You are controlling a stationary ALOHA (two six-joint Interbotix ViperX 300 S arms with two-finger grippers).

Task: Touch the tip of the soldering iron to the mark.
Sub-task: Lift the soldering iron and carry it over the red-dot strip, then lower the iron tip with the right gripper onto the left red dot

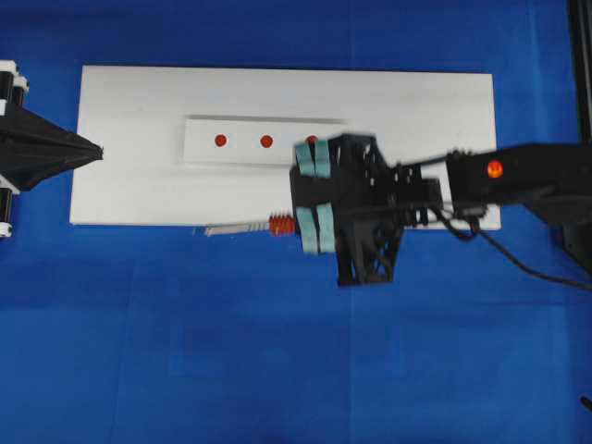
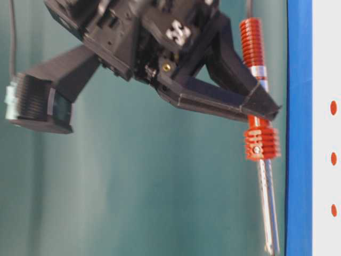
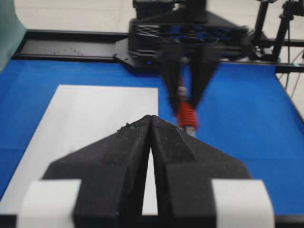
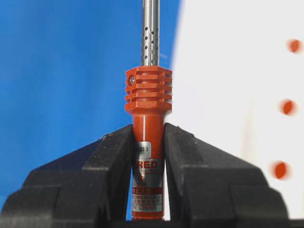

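Note:
My right gripper (image 1: 300,225) (image 4: 148,130) is shut on the red-orange handle of the soldering iron (image 1: 277,225) (image 4: 148,95) (image 2: 261,144), just behind its ribbed collar. The silver shaft (image 1: 231,228) points left along the front edge of the white board (image 1: 129,185); its tip runs out of the right wrist view. Three red marks (image 1: 220,141) (image 4: 287,107) (image 2: 333,158) sit in a row on a raised white strip, off to the shaft's side. The third is half covered by the gripper. My left gripper (image 1: 100,150) (image 3: 151,118) is shut and empty at the board's left end.
The board lies on a blue cloth (image 1: 277,351). The iron's black cord (image 1: 518,264) trails right under the right arm. A black frame post (image 1: 581,55) stands at the right edge, and a black rail (image 3: 66,47) runs along the far side.

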